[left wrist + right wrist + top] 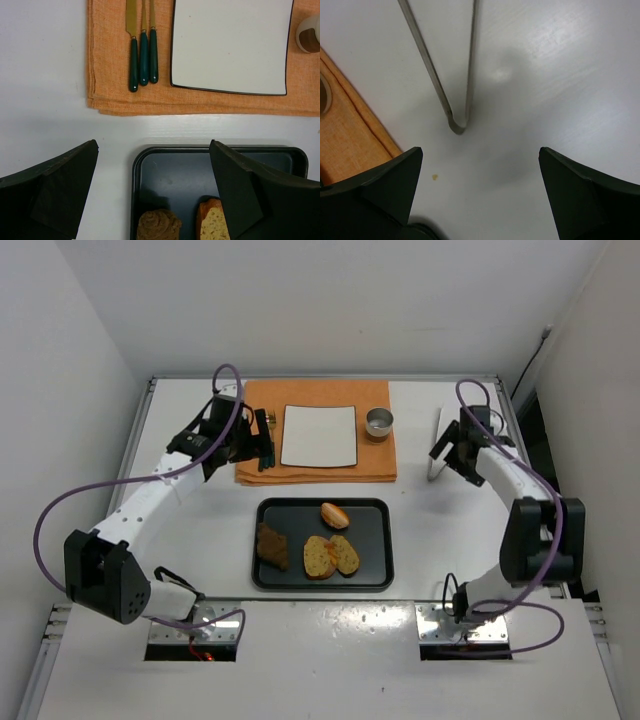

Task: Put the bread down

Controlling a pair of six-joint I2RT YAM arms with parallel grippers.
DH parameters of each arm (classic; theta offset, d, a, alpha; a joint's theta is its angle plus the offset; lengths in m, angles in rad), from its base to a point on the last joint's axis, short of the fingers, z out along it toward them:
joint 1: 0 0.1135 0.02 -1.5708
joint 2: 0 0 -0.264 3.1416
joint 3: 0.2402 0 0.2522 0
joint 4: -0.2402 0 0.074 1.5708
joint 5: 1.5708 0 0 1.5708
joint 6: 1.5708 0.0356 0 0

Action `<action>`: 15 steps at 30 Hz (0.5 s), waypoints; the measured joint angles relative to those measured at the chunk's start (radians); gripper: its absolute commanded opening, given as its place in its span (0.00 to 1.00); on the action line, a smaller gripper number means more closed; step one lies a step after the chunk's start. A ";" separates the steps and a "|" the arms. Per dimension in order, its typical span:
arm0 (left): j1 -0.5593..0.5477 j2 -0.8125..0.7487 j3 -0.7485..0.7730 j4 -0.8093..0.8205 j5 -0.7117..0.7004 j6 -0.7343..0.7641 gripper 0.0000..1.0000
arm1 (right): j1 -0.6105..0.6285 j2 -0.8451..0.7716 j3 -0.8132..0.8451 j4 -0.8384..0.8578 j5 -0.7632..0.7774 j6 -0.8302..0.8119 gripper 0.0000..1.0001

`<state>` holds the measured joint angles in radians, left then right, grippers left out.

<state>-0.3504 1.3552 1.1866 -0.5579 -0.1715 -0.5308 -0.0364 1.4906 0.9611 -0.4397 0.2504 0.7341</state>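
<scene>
Golden bread slices (331,555), dark slice (272,545), glossy bun (334,515) on black tray (370,540); left gripper (154,150), right gripper (480,152) both spread, empty.

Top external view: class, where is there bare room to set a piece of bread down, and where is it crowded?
The white square plate is wholly bare, between the green-handled cutlery and the small metal cup on the orange cloth mat. The right side of the black tray is also free. Crowded: the tray's middle and left, where four bread pieces lie.
</scene>
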 measured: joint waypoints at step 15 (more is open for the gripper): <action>0.000 0.006 0.011 -0.021 -0.002 0.000 0.99 | 0.001 0.418 0.328 0.005 -0.020 -0.114 1.00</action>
<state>-0.3504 1.3617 1.1980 -0.5793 -0.1730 -0.5308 -0.0357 1.9087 1.2896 -0.4351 0.2306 0.6205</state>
